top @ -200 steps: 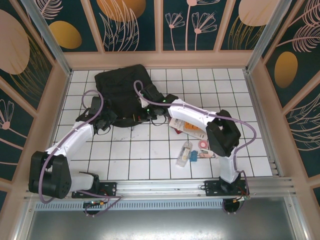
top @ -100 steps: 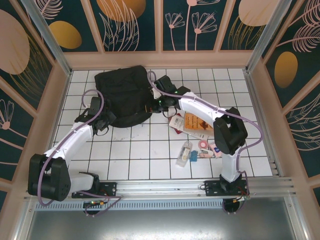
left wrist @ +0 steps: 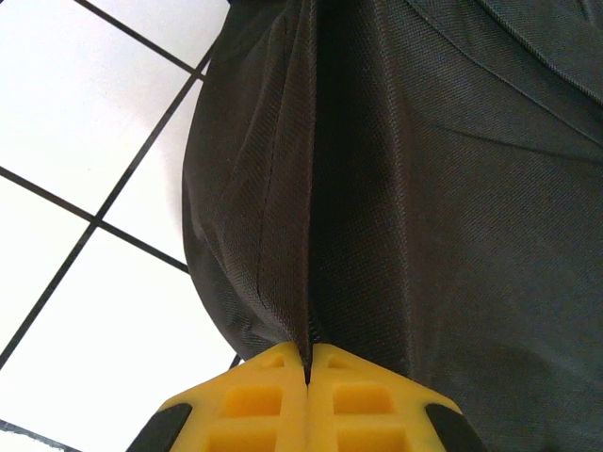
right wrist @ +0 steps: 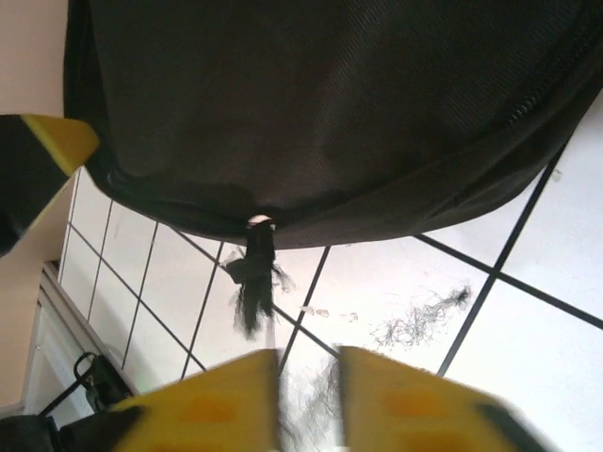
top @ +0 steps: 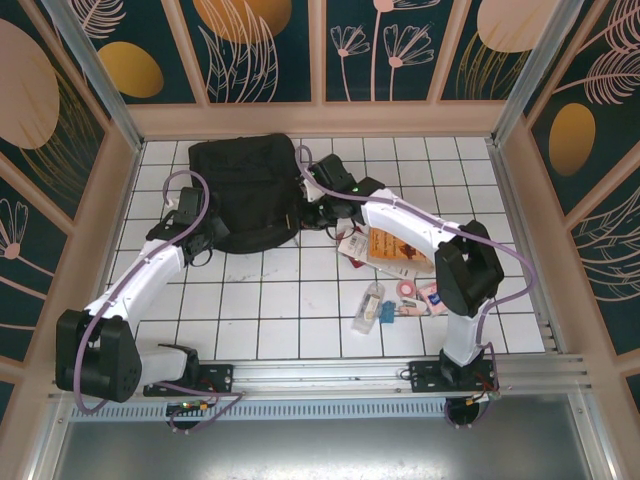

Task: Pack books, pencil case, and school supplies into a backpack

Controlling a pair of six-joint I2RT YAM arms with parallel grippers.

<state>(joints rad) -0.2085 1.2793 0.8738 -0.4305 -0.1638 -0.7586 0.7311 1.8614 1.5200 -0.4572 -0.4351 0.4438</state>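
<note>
The black backpack [top: 245, 185] lies at the back of the tiled table. My left gripper [top: 205, 238] is at its lower left edge, shut on a fold of the black fabric [left wrist: 311, 282]. At the bag's lower right edge, my right gripper [top: 308, 210] is open, its yellow fingers [right wrist: 212, 405] apart just short of a frayed black pull [right wrist: 254, 273] that hangs from the bag's rim. The orange book [top: 393, 246] and white book [top: 357, 247] lie right of the bag. Nearer me lie the pink tape roll [top: 409, 288], pale pink piece [top: 433, 298] and clear pencil case.
Wooden walls [top: 320, 120] close the table at the back and sides. A metal rail [top: 330, 372] with both arm bases runs along the near edge. Bare white tiles [top: 280, 300] lie between the bag and the rail.
My right gripper moved right and up along the bag's lower edge, then opened. The bag's lower part shifted up with it. The left gripper keeps its hold and edged upward.
</note>
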